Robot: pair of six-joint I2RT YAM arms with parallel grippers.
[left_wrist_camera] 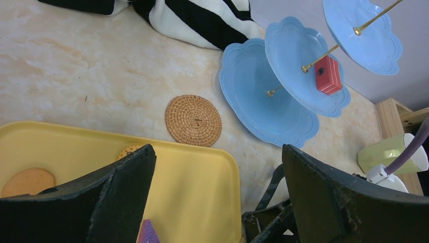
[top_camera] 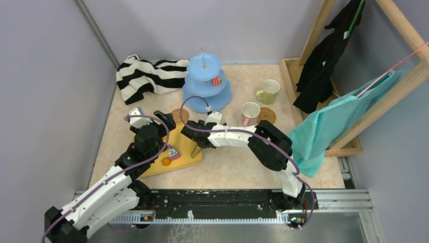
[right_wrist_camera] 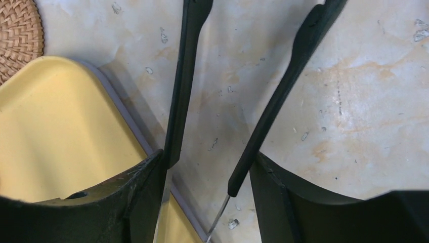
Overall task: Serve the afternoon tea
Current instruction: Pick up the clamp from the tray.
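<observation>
The light-blue three-tier stand [top_camera: 206, 81] stands at the back with a red cake piece [top_camera: 216, 81] on its middle tier. A yellow-green cup [top_camera: 268, 91] and a pink-handled cup [top_camera: 250, 112] stand right of it, next to a cork coaster [top_camera: 267, 115]. The other coaster [left_wrist_camera: 193, 120] lies behind the yellow tray [top_camera: 187, 152], which holds a purple cake slice [top_camera: 173, 153] and cookies [left_wrist_camera: 28, 181]. My left gripper [left_wrist_camera: 217, 152] hangs open over the tray. My right gripper [right_wrist_camera: 207, 157] is shut on black tongs [right_wrist_camera: 283, 96]. Their arms are apart and empty, over the table beside the tray's corner [right_wrist_camera: 60, 131].
A black-and-white striped cloth [top_camera: 146, 76] lies at the back left. At the right a wooden rack [top_camera: 354, 116] carries a black garment [top_camera: 324, 61] and a teal one [top_camera: 334, 126]. Grey walls close in the left and back sides.
</observation>
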